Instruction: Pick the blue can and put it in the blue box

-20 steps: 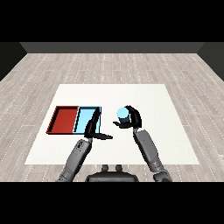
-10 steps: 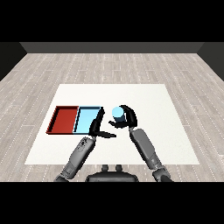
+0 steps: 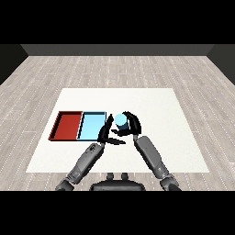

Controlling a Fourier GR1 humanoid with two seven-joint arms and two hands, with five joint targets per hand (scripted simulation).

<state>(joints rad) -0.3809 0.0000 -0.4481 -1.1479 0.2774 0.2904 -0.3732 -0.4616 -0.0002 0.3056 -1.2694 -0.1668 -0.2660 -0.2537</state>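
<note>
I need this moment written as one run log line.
phase: carrying | right hand: holds blue can | left hand: open, beside can | blue tray: can not yet inside

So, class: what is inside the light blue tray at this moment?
The light blue tray shows only its bare floor. The blue can is outside it, in the right hand. The left hand covers the tray's near right corner.
</note>
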